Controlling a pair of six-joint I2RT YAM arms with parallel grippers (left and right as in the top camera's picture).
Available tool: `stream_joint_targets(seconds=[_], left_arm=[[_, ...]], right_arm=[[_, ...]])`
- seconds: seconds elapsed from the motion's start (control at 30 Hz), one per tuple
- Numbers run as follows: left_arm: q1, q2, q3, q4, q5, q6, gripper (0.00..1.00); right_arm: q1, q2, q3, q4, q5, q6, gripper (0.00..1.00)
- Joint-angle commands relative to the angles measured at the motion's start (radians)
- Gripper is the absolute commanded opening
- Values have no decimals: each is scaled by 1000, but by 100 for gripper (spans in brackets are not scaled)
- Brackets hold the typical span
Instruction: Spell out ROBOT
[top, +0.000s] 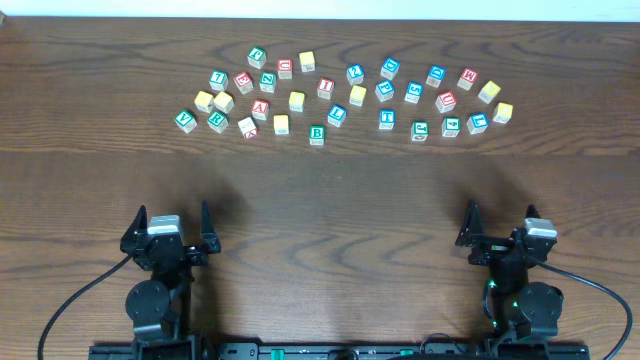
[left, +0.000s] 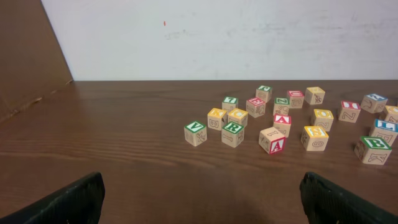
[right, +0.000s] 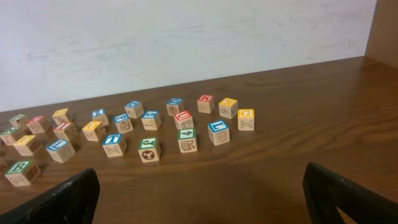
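Several wooden letter blocks lie scattered across the far half of the table. A green R block (top: 217, 122) sits at the left of the group and shows in the left wrist view (left: 232, 133). A green B block (top: 317, 135) sits at the middle front. A blue T block (top: 387, 119) lies right of it. My left gripper (top: 171, 228) is open and empty at the near left, far from the blocks (left: 200, 198). My right gripper (top: 500, 225) is open and empty at the near right (right: 200, 194).
A white wall runs behind the table's far edge. A brown panel (left: 25, 56) stands at the far left. A band of bare wood (top: 320, 200) lies between the blocks and both grippers.
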Motion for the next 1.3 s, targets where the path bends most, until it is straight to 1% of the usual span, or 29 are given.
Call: stream_joint_targets(seconds=[0.0,0.37,1.27], left_arm=[[-3,-6,-9,-42,42,17,99],[-3,-6,-9,-40,43,17,99],[-3,-6,-8,-40,42,17,99]], right_arm=[[-9,2,-2,13,-2,-8,99],[-9,3,-2,-1,13,-7,99],[-9,3,-2,79,25,-8,99]])
